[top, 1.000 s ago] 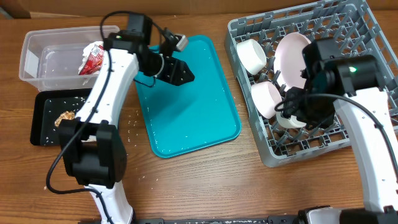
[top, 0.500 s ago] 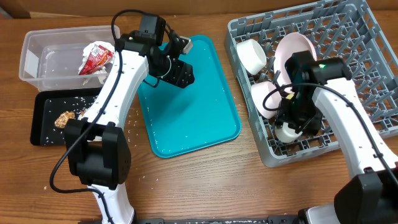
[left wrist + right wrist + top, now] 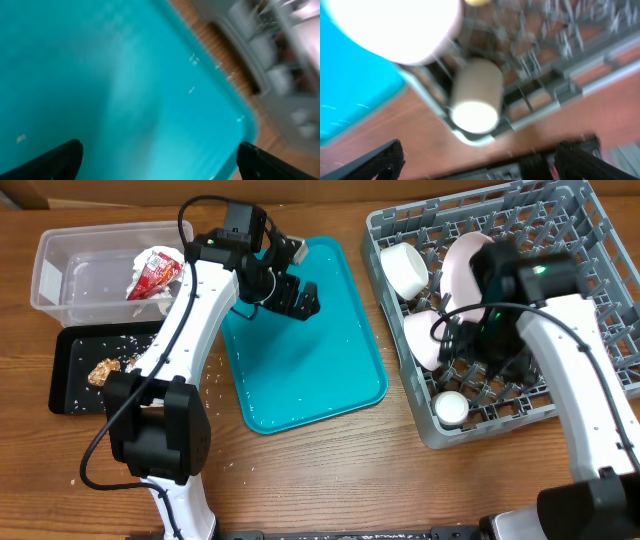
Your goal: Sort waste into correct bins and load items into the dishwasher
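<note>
Right gripper (image 3: 477, 159) apart, empty, over cup (image 3: 475, 97) standing loose at rack (image 3: 500, 424) corner; left gripper (image 3: 160, 160) apart too. Risk of cup tipping if clipped on withdrawal.

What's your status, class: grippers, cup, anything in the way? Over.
Left gripper open, empty, over teal tray. Right gripper open, empty, above rack. Cup upright in rack's near corner. Nothing seen in the way.

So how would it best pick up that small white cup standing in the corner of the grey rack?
Probably from above, pinching across the small white cup's round wall: it stands upright in the grey plastic rack's near corner, with the rack walls blocking a sideways approach.
</note>
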Controlling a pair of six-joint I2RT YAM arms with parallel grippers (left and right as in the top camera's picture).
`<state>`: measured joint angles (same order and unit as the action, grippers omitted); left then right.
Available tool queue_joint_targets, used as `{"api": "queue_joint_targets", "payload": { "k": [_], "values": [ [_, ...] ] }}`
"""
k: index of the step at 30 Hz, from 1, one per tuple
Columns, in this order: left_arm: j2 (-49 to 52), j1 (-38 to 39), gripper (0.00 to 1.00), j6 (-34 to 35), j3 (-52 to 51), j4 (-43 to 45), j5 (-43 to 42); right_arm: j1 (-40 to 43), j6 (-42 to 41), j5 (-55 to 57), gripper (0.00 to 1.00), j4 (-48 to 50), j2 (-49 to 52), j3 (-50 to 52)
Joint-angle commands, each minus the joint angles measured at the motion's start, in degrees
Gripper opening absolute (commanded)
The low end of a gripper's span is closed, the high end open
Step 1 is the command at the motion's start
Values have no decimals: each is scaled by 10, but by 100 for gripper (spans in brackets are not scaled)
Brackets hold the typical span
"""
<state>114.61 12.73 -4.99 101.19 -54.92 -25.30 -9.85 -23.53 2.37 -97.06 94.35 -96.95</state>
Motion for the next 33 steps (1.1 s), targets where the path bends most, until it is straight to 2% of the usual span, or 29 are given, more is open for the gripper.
{"api": "queue_joint_targets", "payload": {
  "k": [1,3,8,11,16,20,25,27,30,33],
  "values": [
    [0,1,100,210,10,96,-126,-7,12,-16,100,0,-38,-85],
    [0,1,100,244,10,131,-121,-9,12,-25,100,0,-57,-113],
    [0,0,100,245,10,147,-61,-12,12,-38,100,0,-116,-148],
    [0,0,100,245,10,147,5,-24,10,-43,100,0,-180,-163],
    [0,0,100,245,10,147,56,-28,18,-156,100,4,-285,-172],
    [0,0,100,245,10,147,63,-28,90,-129,100,1,-363,-171],
    [0,0,100,245,10,147,63,-28,90,29,100,0,-453,-161],
    [0,0,100,245,10,147,63,-28,90,57,100,0,-471,-145],
    [0,0,100,245,10,147,63,-28,83,82,100,4,-494,-96],
    [0,0,100,245,10,147,63,-9,87,101,100,97,-533,24]
  ]
}}
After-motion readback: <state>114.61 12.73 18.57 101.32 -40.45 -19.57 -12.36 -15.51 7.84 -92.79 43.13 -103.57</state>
